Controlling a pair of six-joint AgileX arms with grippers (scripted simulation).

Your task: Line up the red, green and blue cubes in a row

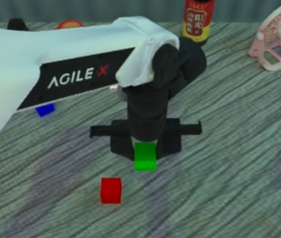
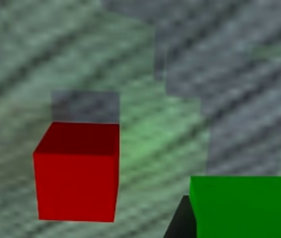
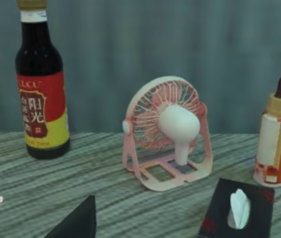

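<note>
Left arm point(image 1: 56, 69) overhead hiding much table, its gripper point(image 1: 145, 148) clamped around green cube point(image 1: 145, 157), red cube point(image 1: 111, 190) near.

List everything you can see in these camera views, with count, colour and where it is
green cube: one, green, mid-table, between the left gripper's fingers
red cube: one, red, near edge, left of the green cube
blue cube: one, blue, left side, partly under the arm
sauce bottle: one, dark, red-yellow label, far edge
fan: one, pink-white, far right
dropper bottle: one, orange-white, beside the fan
tissue box: one, black
left gripper: black, over mid-table
</note>
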